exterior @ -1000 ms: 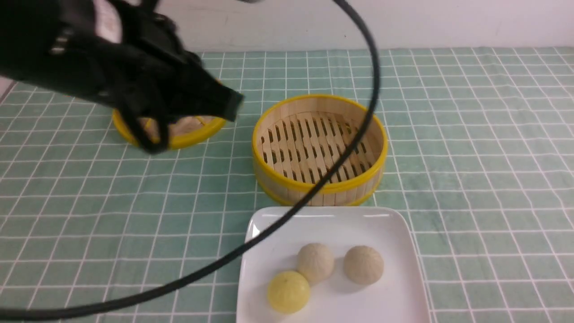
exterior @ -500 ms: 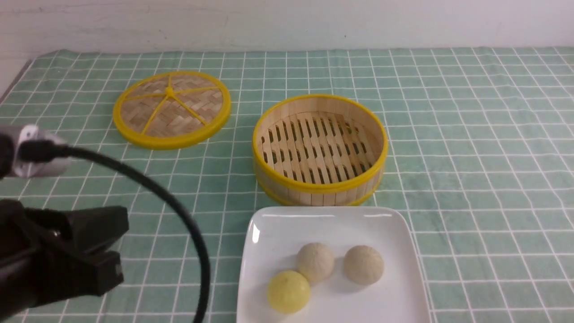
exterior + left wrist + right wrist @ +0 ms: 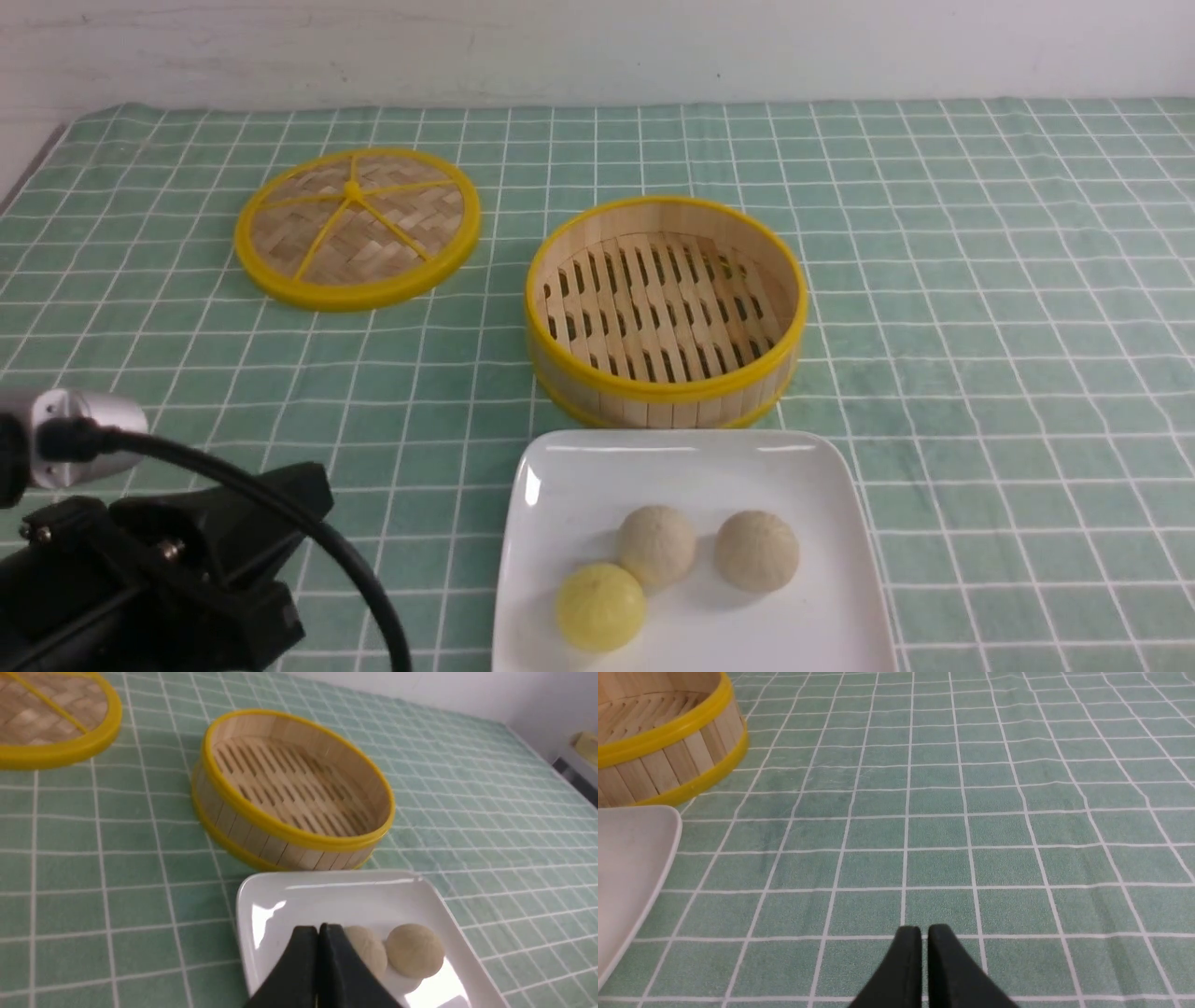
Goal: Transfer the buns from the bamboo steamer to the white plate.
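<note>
Left gripper (image 3: pixel 318 933): jaws closed, empty, moving beside the white plate (image 3: pixel 560 467). Right gripper (image 3: pixel 924 935): closed, empty, over cloth. You have both buns (image 3: pixel 657 546) on the plate beside a yellow bun (image 3: pixel 600 606); bamboo steamer (image 3: pixel 666 392) holds nothing, so the task looks done.

Green checked tablecloth (image 3: pixel 980 280) — white wall (image 3: pixel 597 42) behind.

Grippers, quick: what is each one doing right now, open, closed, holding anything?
Left gripper: closed, holding nothing, over the tablecloth left of the white plate.
Right gripper: closed, holding nothing, above the green checked tablecloth.
</note>
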### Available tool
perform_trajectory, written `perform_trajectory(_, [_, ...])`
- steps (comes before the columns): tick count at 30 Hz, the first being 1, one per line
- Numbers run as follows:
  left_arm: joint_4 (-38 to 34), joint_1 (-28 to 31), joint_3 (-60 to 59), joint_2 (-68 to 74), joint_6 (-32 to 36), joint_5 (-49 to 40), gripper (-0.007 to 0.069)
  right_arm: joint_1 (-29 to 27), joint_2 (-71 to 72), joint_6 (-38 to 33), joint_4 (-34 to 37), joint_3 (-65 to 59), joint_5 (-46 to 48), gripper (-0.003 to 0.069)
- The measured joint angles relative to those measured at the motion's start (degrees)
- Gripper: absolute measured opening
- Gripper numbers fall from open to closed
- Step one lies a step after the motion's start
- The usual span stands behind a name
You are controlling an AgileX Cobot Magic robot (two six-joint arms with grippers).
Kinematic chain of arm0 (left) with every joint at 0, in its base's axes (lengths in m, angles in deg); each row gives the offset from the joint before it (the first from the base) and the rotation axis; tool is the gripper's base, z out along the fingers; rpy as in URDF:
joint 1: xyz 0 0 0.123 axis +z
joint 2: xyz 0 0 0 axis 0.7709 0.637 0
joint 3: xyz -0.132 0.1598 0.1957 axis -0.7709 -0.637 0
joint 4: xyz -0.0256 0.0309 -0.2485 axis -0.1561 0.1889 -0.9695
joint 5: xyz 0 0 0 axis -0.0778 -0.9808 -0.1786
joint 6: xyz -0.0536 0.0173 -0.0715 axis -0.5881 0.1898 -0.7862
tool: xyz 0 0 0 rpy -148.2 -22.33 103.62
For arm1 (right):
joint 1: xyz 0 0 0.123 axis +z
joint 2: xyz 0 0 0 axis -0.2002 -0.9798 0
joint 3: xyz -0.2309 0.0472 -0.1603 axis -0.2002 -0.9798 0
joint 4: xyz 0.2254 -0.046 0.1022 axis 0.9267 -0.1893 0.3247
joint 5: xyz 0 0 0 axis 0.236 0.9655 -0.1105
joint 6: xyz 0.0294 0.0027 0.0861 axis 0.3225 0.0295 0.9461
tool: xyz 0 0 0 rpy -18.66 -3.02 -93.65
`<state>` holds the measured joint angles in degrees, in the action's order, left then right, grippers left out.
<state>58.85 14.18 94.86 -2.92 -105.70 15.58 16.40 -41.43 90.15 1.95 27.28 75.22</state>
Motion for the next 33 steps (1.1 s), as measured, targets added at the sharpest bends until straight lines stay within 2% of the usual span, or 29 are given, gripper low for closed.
perform_trajectory(7, [3.1,0.1,-1.0,-0.1,0.1,-5.8,0.0022,0.0,0.0,0.0,0.0,0.0,0.0,0.0052])
perform_trajectory(10, [3.8,1.9,-2.3,-1.4,1.6,-7.6,0.0024,0.0,0.0,0.0,0.0,0.0,0.0,0.0055])
perform_trajectory(15, [0.7,13.2,-7.0,-9.8,6.5,-8.8,0.0034,0.0,0.0,0.0,0.0,0.0,0.0,0.0064])
perform_trajectory(16, [0.5,13.8,-7.3,-10.2,7.3,-8.8,0.0034,0.0,0.0,0.0,0.0,0.0,0.0,0.0064])
perform_trajectory(20, [-3.6,24.5,-13.7,-19.4,16.3,-9.1,0.0037,0.0,0.0,0.0,0.0,0.0,0.0,0.0073])
perform_trajectory(24, [-5.8,31.8,-19.1,-28.4,21.1,-9.5,0.0041,0.0,0.0,0.0,0.0,0.0,0.0,0.0079])
perform_trajectory(27, [-6.1,34.7,-22.1,-32.3,22.0,-9.6,0.0042,0.0,0.0,0.0,0.0,0.0,0.0,0.0083])
perform_trajectory(33, [-6.2,35.0,-22.6,-33.3,22.1,-9.7,0.0046,0.0,0.0,0.0,0.0,0.0,0.0,0.0092])
